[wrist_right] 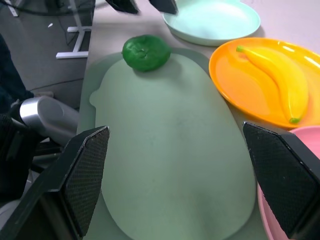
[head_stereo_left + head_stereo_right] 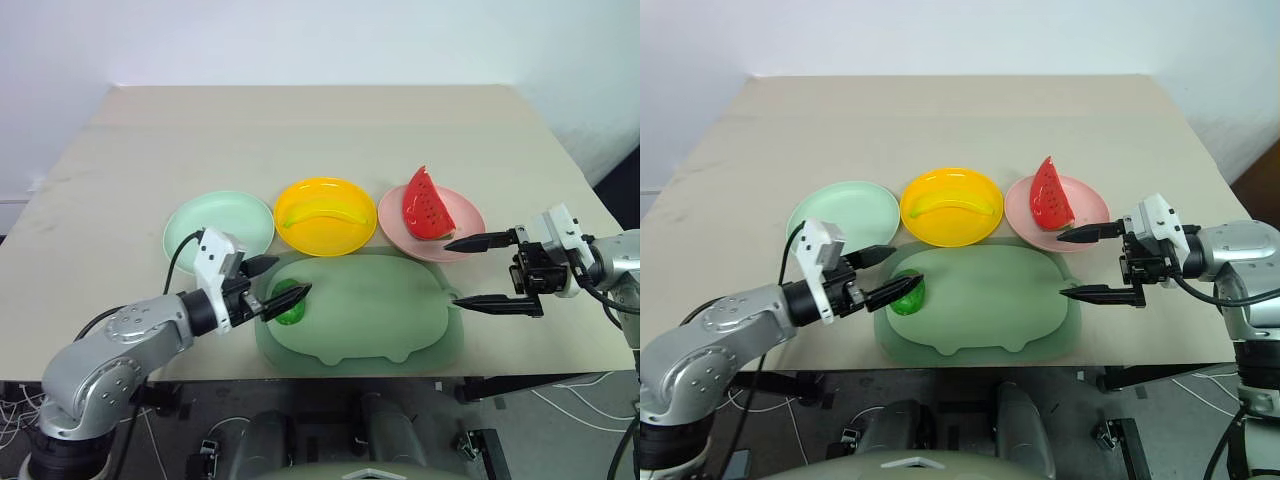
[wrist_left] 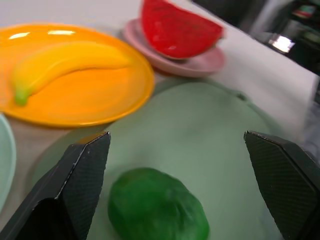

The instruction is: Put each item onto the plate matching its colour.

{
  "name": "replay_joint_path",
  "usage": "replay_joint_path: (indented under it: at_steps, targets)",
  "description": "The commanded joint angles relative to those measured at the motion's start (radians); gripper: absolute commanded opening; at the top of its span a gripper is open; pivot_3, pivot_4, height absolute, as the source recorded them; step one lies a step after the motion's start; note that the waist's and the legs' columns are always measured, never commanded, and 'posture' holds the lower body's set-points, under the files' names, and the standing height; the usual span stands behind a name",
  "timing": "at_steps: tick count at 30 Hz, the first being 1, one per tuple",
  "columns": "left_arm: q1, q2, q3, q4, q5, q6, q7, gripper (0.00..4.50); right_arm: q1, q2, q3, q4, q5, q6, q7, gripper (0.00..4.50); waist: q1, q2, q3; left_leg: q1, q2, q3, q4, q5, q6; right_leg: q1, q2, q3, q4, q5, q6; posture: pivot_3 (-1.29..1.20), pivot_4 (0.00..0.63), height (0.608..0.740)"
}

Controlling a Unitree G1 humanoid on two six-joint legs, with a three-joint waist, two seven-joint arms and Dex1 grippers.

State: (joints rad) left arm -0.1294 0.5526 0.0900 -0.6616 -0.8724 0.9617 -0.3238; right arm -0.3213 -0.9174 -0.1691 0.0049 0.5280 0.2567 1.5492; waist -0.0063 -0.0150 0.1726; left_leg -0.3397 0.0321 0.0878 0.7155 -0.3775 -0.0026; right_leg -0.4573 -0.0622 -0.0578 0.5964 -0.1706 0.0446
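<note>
Three plates sit in a row mid-table: mint green plate (image 2: 218, 224) empty, yellow plate (image 2: 325, 215) w/ the banana (image 2: 322, 211) on it, pink plate (image 2: 431, 222) w/ the watermelon wedge (image 2: 427, 204) on it. Just in front of them, along the table's (image 2: 300, 130) near edge, lies the pale green pig-shaped board (image 2: 365, 310). The dark-green vegetable (image 2: 290, 302) rests near the board's left end. Left gripper (image 2: 279, 283) is wide open, fingers on either side of the vegetable, gripping nothing. Right gripper (image 2: 492, 273) is wide open & empty, at the board's right end, pointing left.
</note>
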Motion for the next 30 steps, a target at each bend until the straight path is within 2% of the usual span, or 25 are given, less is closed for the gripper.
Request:
replay_joint_path:
  at_steps: [1,8,17,20,23,27,30]
  targets:
    - [-0.035,-0.023,-0.042,-0.056,0.011,0.095,0.128,4.50,0.005,0.009,-0.013,-0.038,0.026,0.001,-0.022,4.47,0.000,0.000,0.000,0.000,0.000,0.000,0.000,0.000,0.000,0.000,0.000,0.000,0.000,0.000,0.000,0.00,0.150,0.736]
    - [-0.062,-0.081,-0.111,-0.066,0.031,0.226,0.257,4.50,0.013,0.022,-0.006,-0.068,0.036,0.011,-0.056,4.47,0.000,0.000,0.000,0.000,0.000,0.000,0.000,0.001,-0.002,0.000,0.000,0.000,0.000,0.000,0.000,0.00,0.150,0.736]
    - [-0.112,-0.120,-0.109,-0.053,0.059,0.385,0.340,4.50,0.021,0.038,0.001,-0.080,0.034,0.009,-0.081,4.47,0.002,0.000,0.000,0.000,-0.001,0.000,0.000,0.001,-0.002,0.000,0.000,0.000,0.000,-0.001,-0.001,0.00,0.150,0.736]
    - [-0.126,-0.122,-0.107,-0.046,0.061,0.439,0.334,3.89,0.021,0.043,0.002,-0.086,0.037,0.011,-0.090,4.50,0.002,0.000,0.000,0.000,-0.001,0.000,0.000,0.001,-0.002,0.000,0.000,0.000,0.000,-0.001,-0.001,0.00,0.150,0.736]
    - [-0.131,-0.139,-0.098,-0.047,0.067,0.479,0.339,2.96,0.019,0.045,0.003,-0.084,0.036,0.009,-0.093,4.50,0.001,0.000,0.000,0.000,-0.001,-0.001,0.000,0.001,-0.002,0.001,0.000,0.000,0.000,-0.001,-0.001,0.00,0.150,0.736]
    - [-0.156,-0.153,-0.075,-0.038,0.072,0.486,0.320,2.84,0.013,0.049,0.006,-0.078,0.034,0.004,-0.098,4.50,0.001,0.000,0.000,0.000,-0.001,-0.001,0.000,0.001,-0.002,0.001,0.000,0.000,0.000,-0.002,-0.003,0.00,0.150,0.736]
    - [-0.197,-0.128,-0.048,-0.013,0.089,0.416,0.270,2.84,0.006,0.055,0.012,-0.073,0.030,0.002,-0.103,4.50,0.002,0.000,0.000,0.000,-0.001,-0.001,0.000,0.001,-0.002,0.001,0.000,0.000,0.000,-0.002,-0.003,0.00,0.150,0.736]
